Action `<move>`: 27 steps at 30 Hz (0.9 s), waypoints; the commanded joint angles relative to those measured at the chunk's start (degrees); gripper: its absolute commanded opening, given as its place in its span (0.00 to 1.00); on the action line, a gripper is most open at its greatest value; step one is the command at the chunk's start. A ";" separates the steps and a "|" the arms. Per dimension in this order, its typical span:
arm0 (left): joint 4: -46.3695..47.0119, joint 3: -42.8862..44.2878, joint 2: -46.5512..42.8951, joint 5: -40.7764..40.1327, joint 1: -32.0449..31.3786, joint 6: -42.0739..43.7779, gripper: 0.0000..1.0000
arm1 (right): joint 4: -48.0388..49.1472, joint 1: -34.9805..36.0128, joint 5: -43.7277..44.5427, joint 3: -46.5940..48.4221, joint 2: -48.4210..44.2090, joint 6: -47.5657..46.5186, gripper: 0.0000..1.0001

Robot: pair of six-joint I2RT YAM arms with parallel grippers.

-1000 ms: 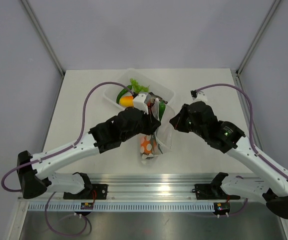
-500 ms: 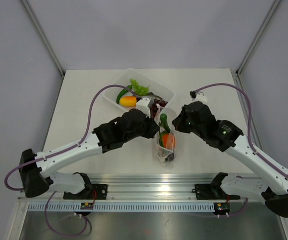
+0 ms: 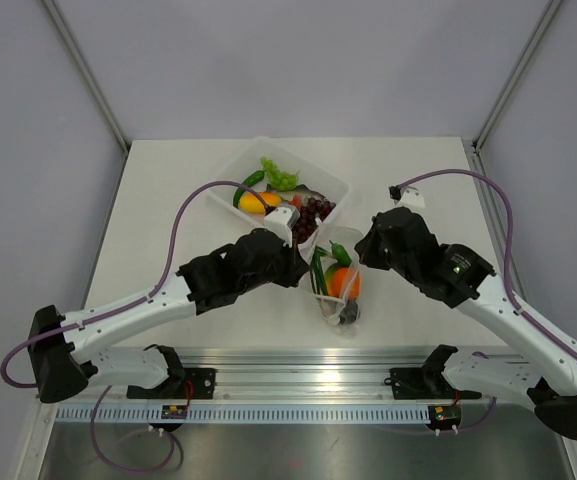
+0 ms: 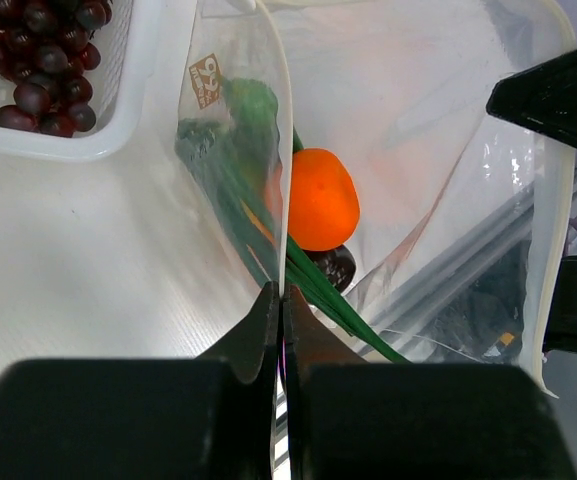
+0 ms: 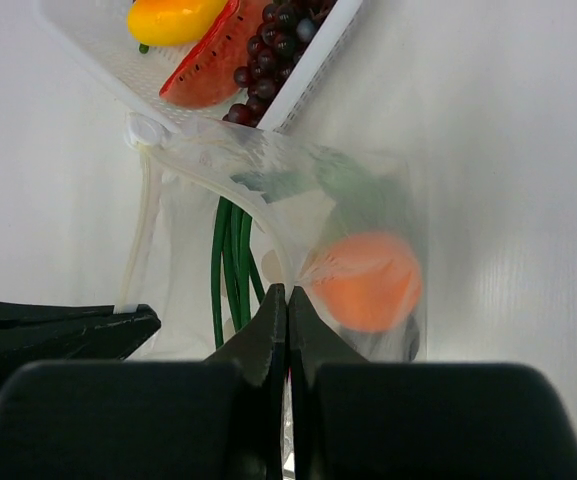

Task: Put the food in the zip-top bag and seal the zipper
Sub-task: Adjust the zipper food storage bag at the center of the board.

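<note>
The bag is between the two grippers, just in front of the tray, with an orange and onion inside. The left gripper and right gripper both pinch its top edge tight. It is thin, soft and slippy, and the food makes it sag, so hold it by the stiffer zipper

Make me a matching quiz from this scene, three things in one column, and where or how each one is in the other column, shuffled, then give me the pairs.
Column one:
1. orange fruit
2. dark grapes
3. left pincer

Column two:
A. in the white tray
B. inside the clear bag
C. shut on that bag's edge

Pairs: 1-B, 2-A, 3-C
</note>
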 commanded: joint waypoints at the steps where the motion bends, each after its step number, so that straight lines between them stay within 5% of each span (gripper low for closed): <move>1: 2.81 0.84 -1.41 -0.48 0.14 1.82 0.00 | 0.50 0.47 3.39 3.05 -2.11 -0.03 0.00; 11: 4.30 7.78 5.44 2.94 0.66 4.90 0.00 | 0.23 0.47 6.03 5.61 -3.71 -1.70 0.00; 15: 2.20 10.77 7.55 6.45 2.68 7.27 0.69 | 2.17 0.47 4.36 3.68 -2.13 -1.44 0.00; 16: 1.76 11.29 7.47 8.72 3.21 7.97 0.75 | 2.43 0.47 4.18 2.63 -1.34 -1.35 0.00; 27: -2.37 17.26 5.00 21.93 21.57 13.06 0.78 | 5.69 0.47 4.53 0.95 0.87 -2.14 0.00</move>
